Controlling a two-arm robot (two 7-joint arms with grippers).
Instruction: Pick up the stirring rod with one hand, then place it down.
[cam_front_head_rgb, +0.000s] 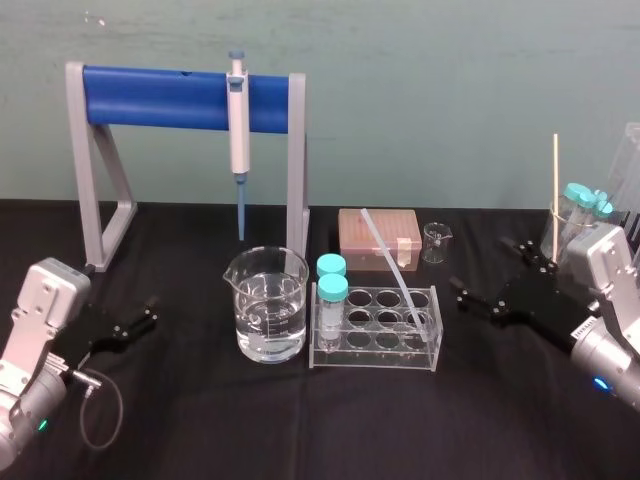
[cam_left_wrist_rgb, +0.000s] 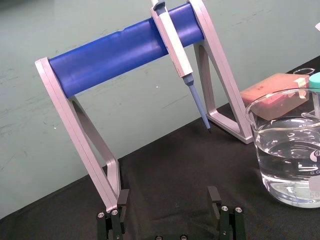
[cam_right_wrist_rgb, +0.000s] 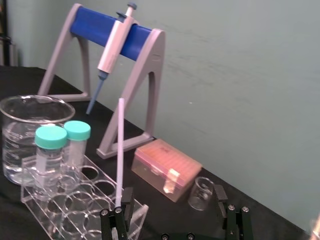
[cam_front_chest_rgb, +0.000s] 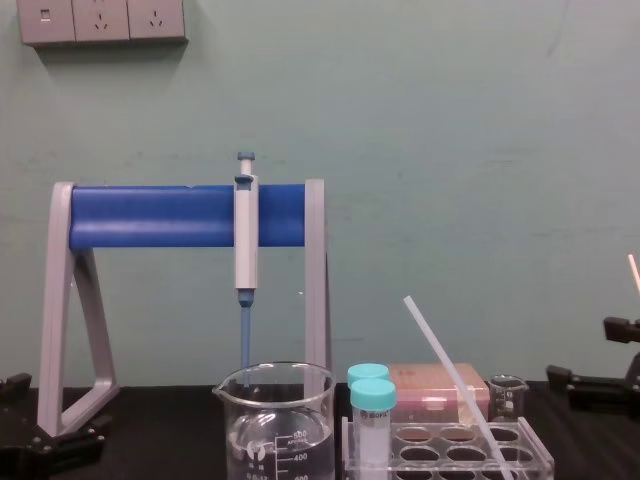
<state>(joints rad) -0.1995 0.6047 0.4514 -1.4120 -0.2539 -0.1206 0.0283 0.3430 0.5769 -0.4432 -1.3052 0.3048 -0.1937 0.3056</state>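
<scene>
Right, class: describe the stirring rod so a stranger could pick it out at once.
Right of the grey stand with the blue bar sits a clear plastic tube rack. Leaning in its right end is a long, thin translucent-white rod, slanted, unlike the two upright teal-capped tubes.

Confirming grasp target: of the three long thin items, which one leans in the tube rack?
The translucent-white stirring rod, lower end in the clear rack. The pipette hangs on the blue stand; the pale-orange stick stands upright far right.
</scene>
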